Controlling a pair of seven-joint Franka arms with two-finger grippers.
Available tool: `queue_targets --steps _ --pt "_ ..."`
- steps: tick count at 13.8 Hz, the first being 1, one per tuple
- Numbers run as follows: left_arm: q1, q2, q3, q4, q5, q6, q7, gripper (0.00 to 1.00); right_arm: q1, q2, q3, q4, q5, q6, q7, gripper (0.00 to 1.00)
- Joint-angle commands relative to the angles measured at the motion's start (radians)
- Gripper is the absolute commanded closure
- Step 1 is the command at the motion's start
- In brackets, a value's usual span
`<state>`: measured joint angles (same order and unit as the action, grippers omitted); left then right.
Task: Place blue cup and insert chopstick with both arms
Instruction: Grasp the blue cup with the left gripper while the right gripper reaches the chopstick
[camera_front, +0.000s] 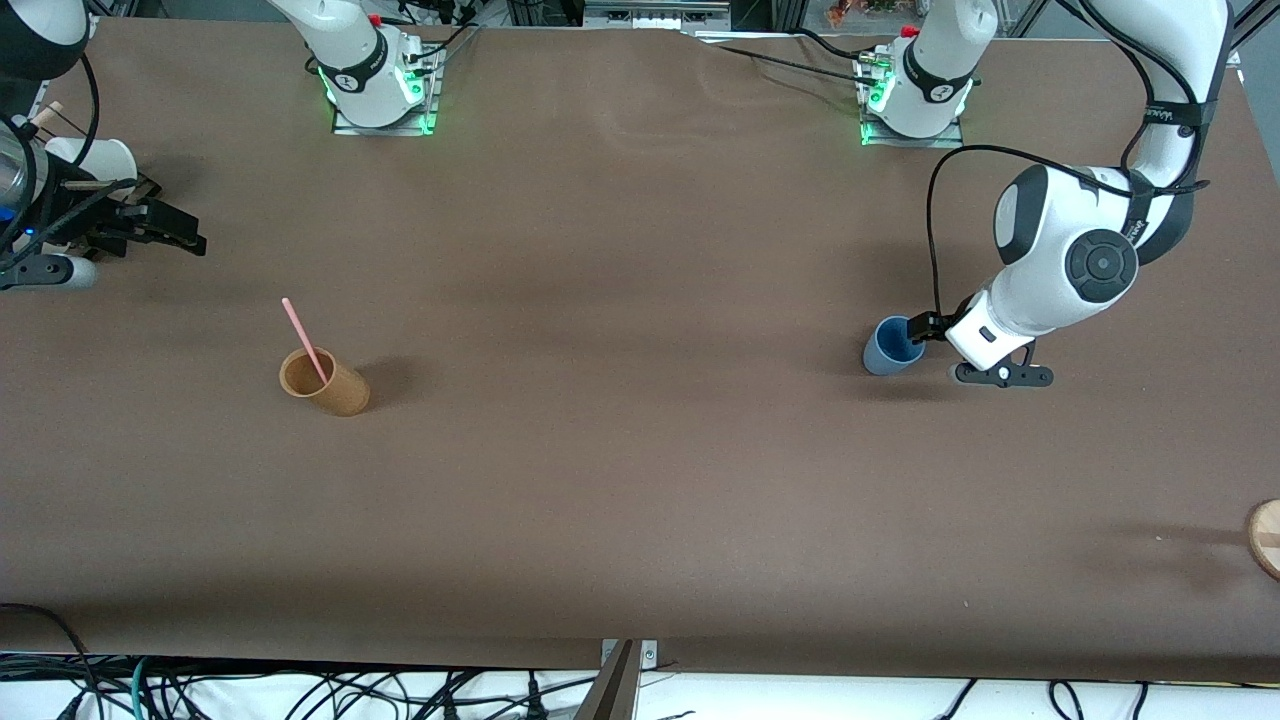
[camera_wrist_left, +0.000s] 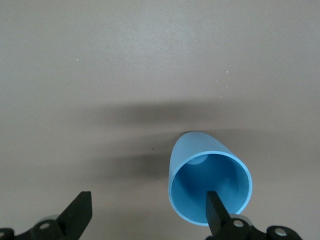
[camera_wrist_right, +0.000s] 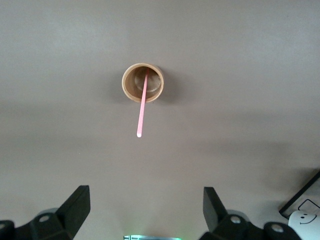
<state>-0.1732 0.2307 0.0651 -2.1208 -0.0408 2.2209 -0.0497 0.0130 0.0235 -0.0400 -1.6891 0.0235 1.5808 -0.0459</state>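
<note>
Brown tabletop (camera_front: 640, 480), two Franka arms at work. Blue cup (camera_front: 892, 346) stands upright toward the left arm's end of the table. Left gripper (camera_front: 925, 330) is coming down above the cup's rim with its fingers spread; in the left wrist view one fingertip (camera_wrist_left: 216, 207) sits over the cup's mouth and the other is well clear of the cup (camera_wrist_left: 210, 185), so one finger is lined up inside the wall and one outside, both still above the cup. No squeeze yet; cup rests on the table.

Chopstick (camera_front: 305, 340) is pink and stands tilted inside the tan cup (camera_front: 323, 381), which is toward the right arm's end of the table, well apart from the blue cup. Right wrist view confirms it: stick (camera_wrist_right: 142, 105) leans out of the tan cup (camera_wrist_right: 143, 83). Right gripper (camera_front: 165, 228) hangs in the air at the table's edge, fingers spread, holding nothing; the arm waits. A white cup (camera_front: 95, 158) sits near it.

Progress, judged: early. Blue cup is not yet grasped or placed; chopstick is not yet picked from the tan cup. Remaining: close on the cup wall, move and set it down, then the right arm draws the stick and inserts it into the blue cup.
</note>
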Motion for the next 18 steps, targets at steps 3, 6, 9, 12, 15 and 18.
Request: queue_targets --steps 3,6,9,12,15,18 --pt "-0.017 -0.042 0.005 -0.117 0.015 0.114 0.016 0.00 -0.015 0.009 0.005 0.020 0.013 -0.028 -0.014 0.00" --pt "-0.019 -0.037 0.005 -0.139 0.015 0.146 0.016 0.00 -0.015 0.018 0.005 0.020 0.015 -0.027 -0.012 0.00" --pt "-0.019 -0.022 0.005 -0.157 0.015 0.195 0.014 0.00 -0.015 0.044 0.005 0.019 0.015 -0.030 -0.014 0.00" --pt "-0.019 0.004 0.004 -0.156 0.013 0.224 0.014 0.03 0.001 0.082 0.014 0.016 0.019 -0.097 -0.025 0.00" --pt "-0.020 0.004 0.004 -0.151 0.004 0.221 -0.012 0.55 0.005 0.085 0.012 0.016 0.019 -0.068 -0.023 0.00" --pt "-0.019 0.004 0.004 -0.149 0.001 0.221 -0.012 0.95 0.002 0.090 0.009 0.011 0.010 -0.026 -0.025 0.00"
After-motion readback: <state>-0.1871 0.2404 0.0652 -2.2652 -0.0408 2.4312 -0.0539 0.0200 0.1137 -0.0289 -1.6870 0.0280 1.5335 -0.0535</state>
